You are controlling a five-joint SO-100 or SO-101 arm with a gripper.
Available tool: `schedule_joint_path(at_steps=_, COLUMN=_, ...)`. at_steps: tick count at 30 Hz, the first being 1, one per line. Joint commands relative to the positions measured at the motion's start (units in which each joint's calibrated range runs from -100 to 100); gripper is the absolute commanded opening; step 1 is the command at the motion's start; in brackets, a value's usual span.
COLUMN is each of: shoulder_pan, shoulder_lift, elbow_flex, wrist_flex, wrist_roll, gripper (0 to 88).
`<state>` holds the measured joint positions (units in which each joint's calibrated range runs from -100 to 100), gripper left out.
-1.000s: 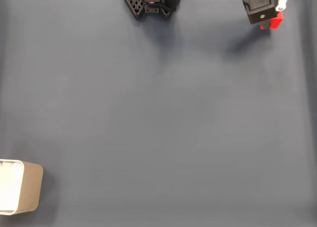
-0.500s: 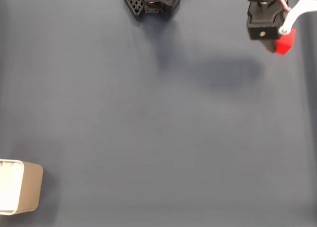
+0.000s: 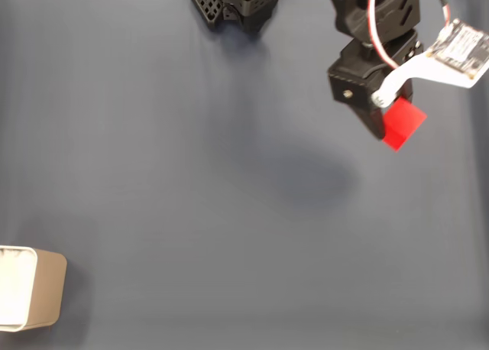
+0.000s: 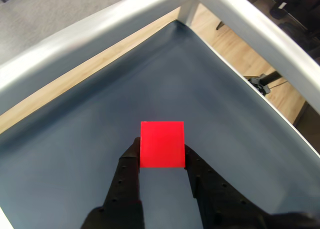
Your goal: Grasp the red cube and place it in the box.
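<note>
My gripper is shut on the red cube and holds it in the air at the upper right of the fixed view, well above the dark mat. In the wrist view the red cube sits squarely between the two black fingers of my gripper. The box, cream-white inside with a tan outer side, stands at the lower left edge of the fixed view, far from the cube.
The dark grey mat covers the table, with the arm's shadow below the gripper. The arm's black base sits at the top centre. In the wrist view a metal frame rail and wooden floor lie beyond the mat's edge.
The gripper has lifted the red cube off the mat at the top right corner and carried it down and left in the fixed view. The box has not moved.
</note>
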<state>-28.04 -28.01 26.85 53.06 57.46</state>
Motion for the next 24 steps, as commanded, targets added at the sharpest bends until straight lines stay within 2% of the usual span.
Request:
schedule_joint_path(at_steps=1, shoulder_pan=4.5, shoulder_lift=0.4, elbow_flex=-5.6, wrist_flex=0.5, wrist_roll=-0.3, gripper=0.0)
schedule_joint_path(at_steps=14, shoulder_pan=20.7, shoulder_lift=6.0, elbow_flex=-18.3, wrist_flex=2.2, wrist_roll=-2.1, gripper=0.0)
schedule_joint_path(at_steps=15, shoulder_pan=26.7, shoulder_lift=8.2, elbow_flex=-21.7, wrist_flex=2.3, wrist_roll=-2.6, gripper=0.0)
schedule_joint_path(at_steps=24, shoulder_pan=36.4, shoulder_lift=17.9, elbow_flex=-33.2, wrist_flex=1.4, wrist_roll=-4.0, gripper=0.0)
